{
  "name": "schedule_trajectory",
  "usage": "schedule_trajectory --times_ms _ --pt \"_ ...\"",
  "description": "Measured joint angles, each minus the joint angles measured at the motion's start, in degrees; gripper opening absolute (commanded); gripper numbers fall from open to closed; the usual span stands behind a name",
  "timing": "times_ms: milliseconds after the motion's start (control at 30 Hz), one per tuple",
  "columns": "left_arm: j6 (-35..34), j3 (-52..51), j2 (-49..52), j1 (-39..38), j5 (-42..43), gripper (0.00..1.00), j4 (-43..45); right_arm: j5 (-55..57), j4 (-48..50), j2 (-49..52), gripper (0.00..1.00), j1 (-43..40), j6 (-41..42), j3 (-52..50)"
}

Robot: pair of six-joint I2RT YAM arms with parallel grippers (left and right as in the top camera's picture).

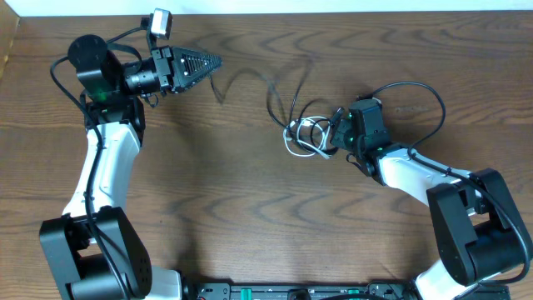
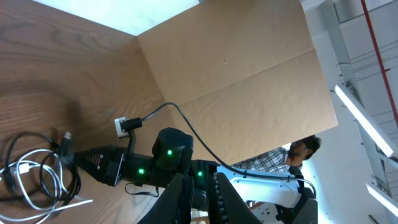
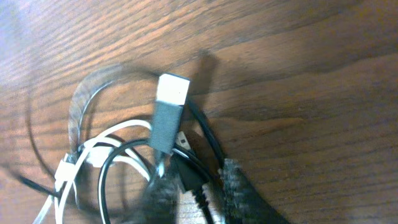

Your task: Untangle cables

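Observation:
The cables lie tangled mid-table. The black cable (image 1: 250, 79) waves from below my left gripper to the knot, where the white cable (image 1: 298, 147) is coiled. My left gripper (image 1: 215, 61) hovers at the upper left; its fingers meet in a point with nothing seen between them, and the black cord's free end lies just below. My right gripper (image 1: 333, 133) sits on the knot. In the right wrist view its blurred fingers (image 3: 239, 186) press in on the black cable's plug (image 3: 186, 177), beside a grey plug (image 3: 166, 118) and white loops (image 3: 93, 149).
A cardboard panel (image 2: 249, 74) stands at the table's right end, with a person (image 2: 298, 155) beyond it. The right arm's own thick black wire (image 1: 416, 87) arcs over the table behind its wrist. The table's far edge (image 1: 333, 12) runs close behind the left arm.

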Motion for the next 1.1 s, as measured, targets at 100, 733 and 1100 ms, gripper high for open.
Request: schedule_trajectory --times_ms 100,733,1100 --pt "0.0 0.0 -0.1 0.0 0.0 0.14 0.0 0.1 0.0 0.0 0.04 0.0 0.0 0.0" --pt "1.9 -11.8 -0.7 -1.8 -1.1 0.15 0.1 -0.4 0.0 0.0 0.01 0.0 0.1 0.0" --pt "9.0 -16.1 -0.7 -8.4 -5.1 0.17 -2.6 -0.4 0.0 0.0 0.01 0.0 0.1 0.0"
